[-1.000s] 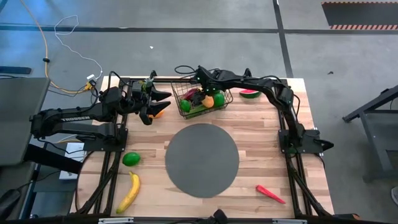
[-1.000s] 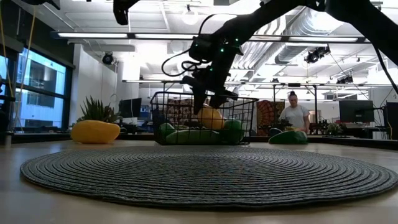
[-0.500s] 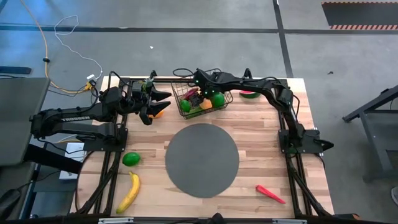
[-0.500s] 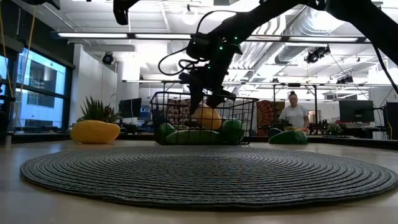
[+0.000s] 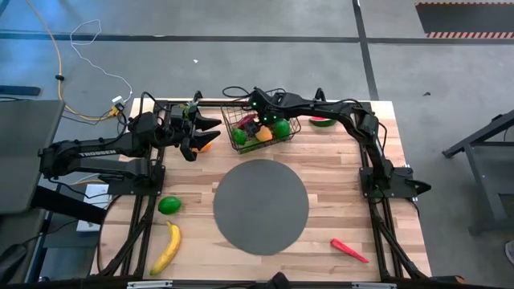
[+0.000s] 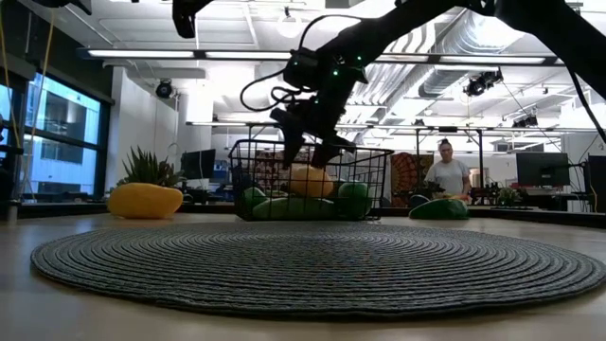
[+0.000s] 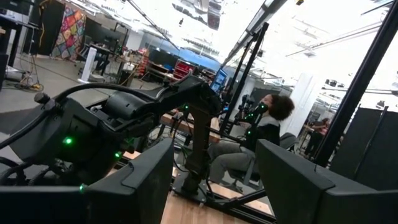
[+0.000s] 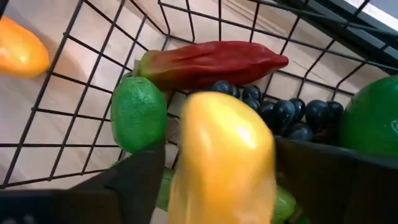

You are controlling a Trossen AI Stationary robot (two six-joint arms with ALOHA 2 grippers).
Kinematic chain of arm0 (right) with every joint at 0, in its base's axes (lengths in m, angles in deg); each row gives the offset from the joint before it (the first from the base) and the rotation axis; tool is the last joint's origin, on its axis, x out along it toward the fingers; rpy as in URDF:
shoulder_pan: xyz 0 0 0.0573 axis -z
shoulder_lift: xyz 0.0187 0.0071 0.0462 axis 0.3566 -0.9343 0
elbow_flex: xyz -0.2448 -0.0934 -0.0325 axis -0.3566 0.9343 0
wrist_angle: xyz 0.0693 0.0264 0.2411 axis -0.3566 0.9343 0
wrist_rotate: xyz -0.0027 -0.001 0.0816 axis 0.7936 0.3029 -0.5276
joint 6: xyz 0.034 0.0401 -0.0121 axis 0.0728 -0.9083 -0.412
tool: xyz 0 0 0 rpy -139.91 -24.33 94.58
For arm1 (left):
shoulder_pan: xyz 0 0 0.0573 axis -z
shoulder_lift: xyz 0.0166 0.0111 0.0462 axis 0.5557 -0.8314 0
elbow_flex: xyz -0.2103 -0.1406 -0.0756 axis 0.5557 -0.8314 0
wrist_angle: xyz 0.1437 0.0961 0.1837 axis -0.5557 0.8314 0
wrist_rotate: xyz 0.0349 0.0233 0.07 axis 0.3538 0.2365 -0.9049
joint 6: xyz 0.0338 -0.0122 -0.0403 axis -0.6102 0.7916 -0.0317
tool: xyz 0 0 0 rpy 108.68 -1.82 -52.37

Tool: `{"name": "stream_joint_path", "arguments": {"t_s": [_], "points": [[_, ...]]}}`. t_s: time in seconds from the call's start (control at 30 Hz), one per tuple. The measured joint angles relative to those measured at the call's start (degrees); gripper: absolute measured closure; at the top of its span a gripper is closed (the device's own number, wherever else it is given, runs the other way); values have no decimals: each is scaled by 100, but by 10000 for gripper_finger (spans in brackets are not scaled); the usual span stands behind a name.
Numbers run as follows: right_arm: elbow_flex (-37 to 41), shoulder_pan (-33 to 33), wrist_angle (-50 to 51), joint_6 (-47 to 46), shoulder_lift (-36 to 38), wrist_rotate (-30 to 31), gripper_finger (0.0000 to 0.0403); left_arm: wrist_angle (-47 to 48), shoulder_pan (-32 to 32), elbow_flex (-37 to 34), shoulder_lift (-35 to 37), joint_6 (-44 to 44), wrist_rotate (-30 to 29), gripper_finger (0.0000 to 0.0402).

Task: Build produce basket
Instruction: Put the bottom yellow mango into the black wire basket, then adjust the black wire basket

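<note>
The black wire basket (image 5: 261, 128) stands at the table's far middle. It holds a red chilli (image 8: 211, 62), a lime (image 8: 138, 114), dark grapes (image 8: 289, 113) and other green pieces. My right gripper (image 5: 259, 112) reaches over the basket from the right and is opening around an orange-yellow piece (image 8: 221, 155), which also shows in the low view (image 6: 308, 180). My left gripper (image 5: 210, 131) hangs open and empty left of the basket, beside another orange piece (image 5: 205, 147) lying on the table. My right gripper is letting go of the orange-yellow piece between its two fingers. The fingers slant down into the basket from above. The piece sits inside the basket over the other produce; whether it rests on them I cannot tell.
A round grey mat (image 5: 261, 205) lies mid-table. A lime (image 5: 169, 205) and a banana (image 5: 166, 247) lie near left, a red chilli (image 5: 348, 250) near right, a watermelon slice (image 5: 323, 121) right of the basket. A person (image 6: 447, 175) sits in the room beyond.
My right gripper has gone a little toward the table's left edge over the basket, and the orange-yellow piece between its fingers has gone with it, staying inside the basket.
</note>
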Motion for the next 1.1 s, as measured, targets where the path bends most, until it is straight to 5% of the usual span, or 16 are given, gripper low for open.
{"name": "stream_joint_path", "arguments": {"t_s": [0.23, 0.57, 0.83, 1.1], "points": [[0, 229, 33, 316, 278, -146, 61, 178, 0, 2, 0, 4, 2, 186], [2, 264, 814, 1247, 1045, 758, 59, 308, 2, 2, -2, 44, 11, 186], [31, 312, 1054, 1751, 1320, 778, 59, 292, 4, 2, -2, 44, 7, 186], [2808, 403, -813, 1277, 3106, 673, 59, 289, 15, 2, -2, 15, -9, 186]]}}
